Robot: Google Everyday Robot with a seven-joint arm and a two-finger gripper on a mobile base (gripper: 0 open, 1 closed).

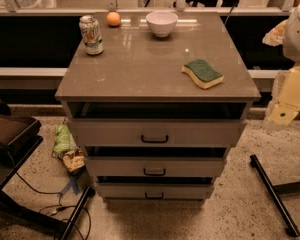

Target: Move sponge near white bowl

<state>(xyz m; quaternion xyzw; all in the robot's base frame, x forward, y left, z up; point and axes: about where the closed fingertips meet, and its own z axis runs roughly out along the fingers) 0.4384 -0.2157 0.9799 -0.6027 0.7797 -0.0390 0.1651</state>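
Observation:
The sponge [202, 73], pale yellow with a dark green top, lies flat near the right front of the grey cabinet top [140, 64]. The white bowl [161, 23] stands upright at the back middle of the top. My gripper [283, 113] hangs off the cabinet's right side, above the level of the top and to the right of the sponge. It touches nothing on the cabinet.
A soda can [91, 35] stands at the back left and a small orange ball [113, 18] behind it. The cabinet has three drawers [155, 134]. A dark chair [10, 134] is at the left, bags [67, 146] lie on the floor, and a black bar [272, 194] at the right.

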